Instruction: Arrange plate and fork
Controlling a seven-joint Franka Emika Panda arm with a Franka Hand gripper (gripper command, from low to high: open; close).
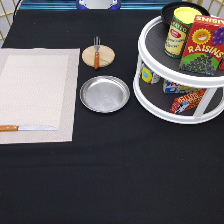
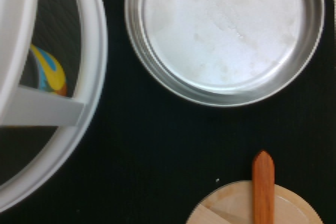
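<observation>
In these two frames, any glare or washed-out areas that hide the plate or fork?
Exterior view: even light; the plate shows soft sheen with its rim readable, the fork is distinct on the wooden disc, and no gripper shows. Wrist view: the plate's centre is washed pale, rim clear.

— What sort of place is this?
— A staged dining spot, likely a lab mock-up of a home kitchen; a black cloth covers the table; a beige placemat carries a knife.
— Anything else?
— A white two-tier turntable stocks groceries; a raisins box and a can sit on top; a plate lies by a wooden disc bearing a fork.
</observation>
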